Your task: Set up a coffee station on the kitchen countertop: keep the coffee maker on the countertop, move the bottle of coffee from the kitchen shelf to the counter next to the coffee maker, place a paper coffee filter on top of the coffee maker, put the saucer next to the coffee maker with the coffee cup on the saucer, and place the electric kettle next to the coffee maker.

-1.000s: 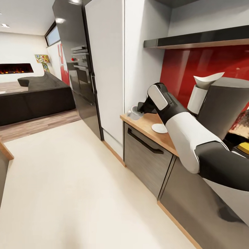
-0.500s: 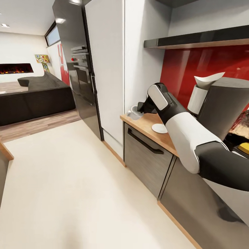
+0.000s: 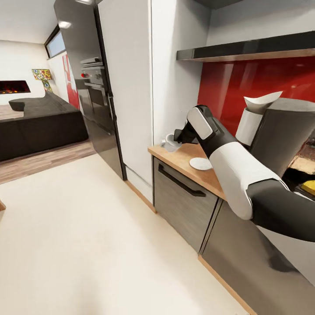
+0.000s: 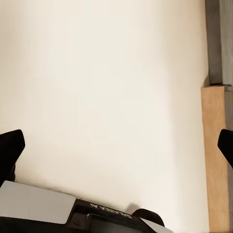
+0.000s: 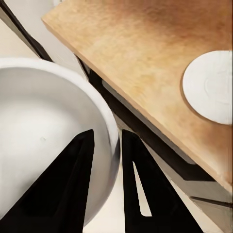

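From your head camera, your right gripper [image 3: 176, 136] reaches out at the end of the white and black right arm [image 3: 227, 166] to the near left corner of the light wooden countertop [image 3: 183, 158], where it holds the pale grey-white coffee cup [image 3: 169, 142] over the counter's end, close to the tall white cabinet panel [image 3: 127, 87]. The small round white saucer [image 3: 201, 163] lies flat on the wood a little further along, apart from the cup and just beside your forearm. Behind the arm stands the dark grey cylindrical coffee maker [image 3: 284, 131], with the white paper coffee filter [image 3: 261, 101] perched at its top edge, in front of the glossy red backsplash [image 3: 253, 83] and below the dark wall shelf [image 3: 245, 49]. Your left wrist camera looks at cream floor [image 4: 107, 97] and a strip of wooden skirting [image 4: 213, 155]; the two black fingertips [image 4: 9, 148] of your left gripper [image 4: 119, 145] sit at opposite edges of the picture, spread wide with nothing between them. In your right wrist camera, the two black fingers [image 5: 136, 189] of the right gripper [image 5: 108, 184] pinch the rim of the cup [image 5: 43, 136], one finger inside the bowl and one outside, with the wall clamped between them; beyond lie the countertop [image 5: 145, 63] and the saucer [image 5: 211, 87] lying on it.
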Motion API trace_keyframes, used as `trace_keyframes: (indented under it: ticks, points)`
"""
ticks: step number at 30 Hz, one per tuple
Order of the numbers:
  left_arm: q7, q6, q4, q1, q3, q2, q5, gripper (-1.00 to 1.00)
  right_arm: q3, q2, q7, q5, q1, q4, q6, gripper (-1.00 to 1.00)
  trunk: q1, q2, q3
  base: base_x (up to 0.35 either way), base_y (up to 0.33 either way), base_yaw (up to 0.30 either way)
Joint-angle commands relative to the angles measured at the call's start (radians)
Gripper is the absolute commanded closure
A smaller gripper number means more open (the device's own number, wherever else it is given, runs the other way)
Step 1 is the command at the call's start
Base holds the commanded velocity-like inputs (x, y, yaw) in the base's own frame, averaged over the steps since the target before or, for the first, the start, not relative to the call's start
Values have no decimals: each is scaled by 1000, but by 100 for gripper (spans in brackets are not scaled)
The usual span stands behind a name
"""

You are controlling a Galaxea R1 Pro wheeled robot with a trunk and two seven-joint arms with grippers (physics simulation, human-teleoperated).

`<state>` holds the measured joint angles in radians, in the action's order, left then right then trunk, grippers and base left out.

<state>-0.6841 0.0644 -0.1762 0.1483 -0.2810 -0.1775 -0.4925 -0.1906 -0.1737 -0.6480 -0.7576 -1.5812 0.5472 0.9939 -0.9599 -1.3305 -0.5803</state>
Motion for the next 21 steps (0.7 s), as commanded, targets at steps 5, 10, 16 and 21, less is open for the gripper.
trace_keyframes:
  ticks: [5,10,16,21]
  points:
    - [-3,5,1,0,3,0,-5,-100,-4,0,-9,-11,0,0,0,100,0,-1,-1,3,3,-217]
    - [-2,5,1,0,4,0,-5,-100,-4,0,-9,-11,0,0,0,100,0,-1,-1,67,60,-44]
    - [-3,5,1,0,3,0,-5,-100,-4,0,-9,-11,1,0,0,100,0,-1,-1,111,97,-128]
    - [-3,5,1,0,3,0,-5,-100,-3,0,-8,-12,2,0,0,100,0,-1,-1,20,20,-63]
